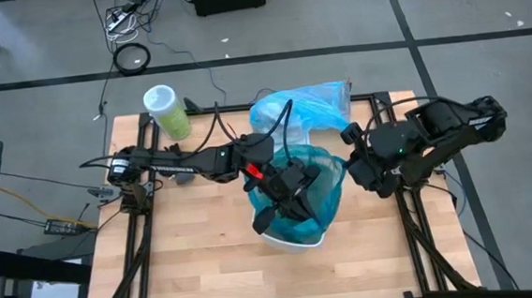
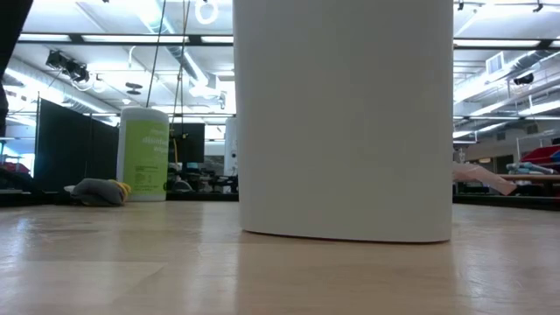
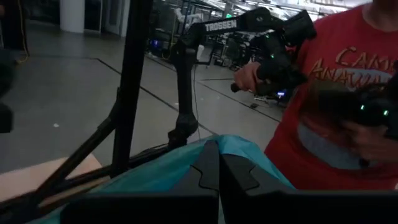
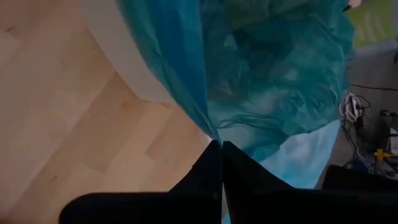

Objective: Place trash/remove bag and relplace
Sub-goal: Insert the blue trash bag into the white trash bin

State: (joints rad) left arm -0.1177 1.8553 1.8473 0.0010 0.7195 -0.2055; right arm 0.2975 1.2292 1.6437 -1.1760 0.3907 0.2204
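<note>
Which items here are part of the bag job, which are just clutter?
Job: white bin; teal bag in it, pinched by left hand and right hand; light blue bag behind.
Clutter: green wipes canister; grey-yellow cloth.

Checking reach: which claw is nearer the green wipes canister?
Left. The left claw is over the white bin mid-table, shut on the teal bag; the green wipes canister stands at the far left corner. The right claw is at the bin's right rim, farther off.
</note>
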